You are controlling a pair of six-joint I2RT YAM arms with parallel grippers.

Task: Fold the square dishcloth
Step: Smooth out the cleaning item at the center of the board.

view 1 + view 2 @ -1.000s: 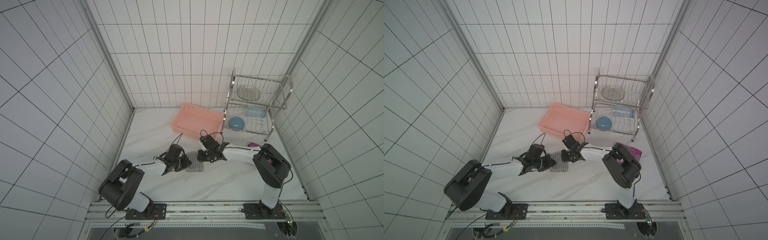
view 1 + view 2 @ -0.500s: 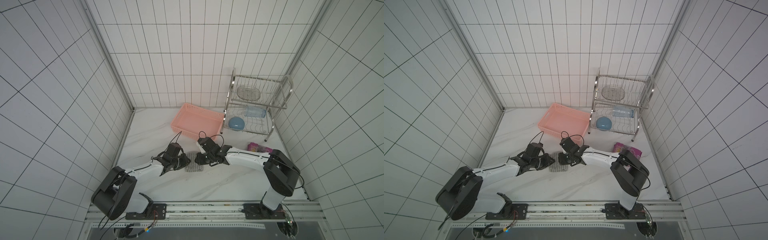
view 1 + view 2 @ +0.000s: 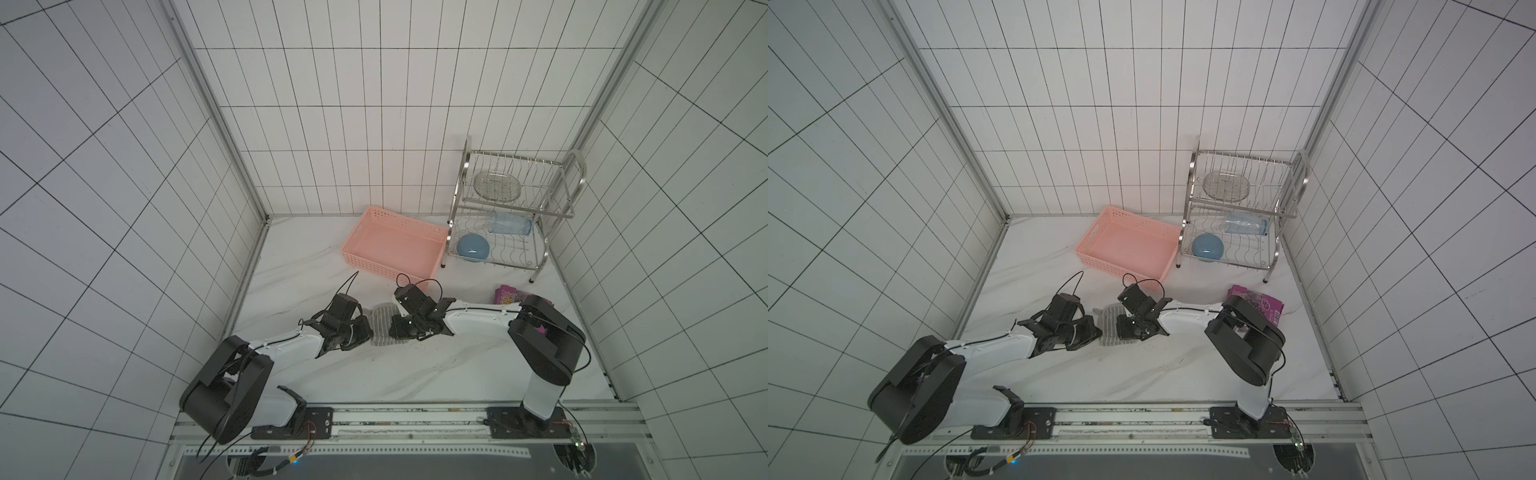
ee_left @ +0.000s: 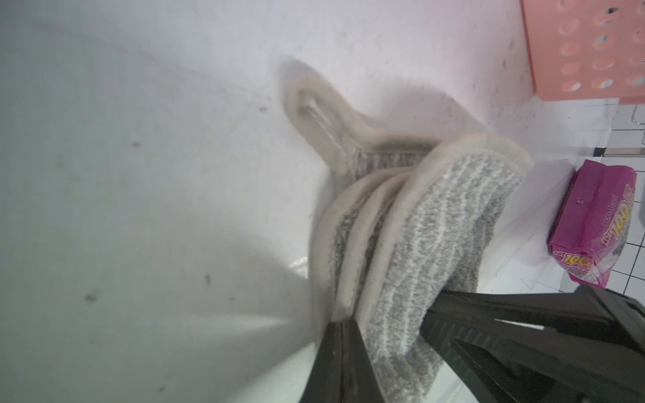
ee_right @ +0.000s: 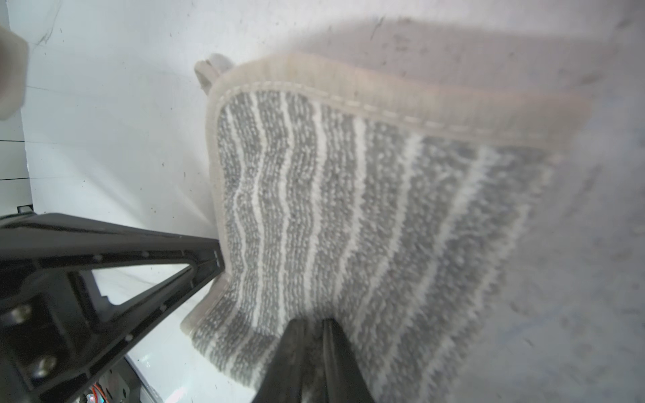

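Note:
The square dishcloth (image 3: 383, 322) (image 3: 1111, 322), grey with thin white stripes, lies folded in several layers on the white table between my two grippers. In the left wrist view the dishcloth (image 4: 453, 226) shows stacked pale edges and its corner loop (image 4: 314, 108). My left gripper (image 3: 369, 330) (image 4: 343, 326) is shut, its tips against those edges with no cloth seen between the jaws. My right gripper (image 3: 392, 330) (image 5: 314, 322) is part open on the top layer of the dishcloth (image 5: 349, 209), opposite the left one.
A pink basket (image 3: 386, 272) stands just behind the grippers. Behind it to the right is a wire dish rack (image 3: 559, 210) holding a blue bowl (image 3: 473, 248). A purple snack packet (image 3: 508, 294) lies beside my right arm. Tiled walls close in three sides.
My right gripper has come nearer. The left jaws have closed further. The right elbow has swung out to the right and back.

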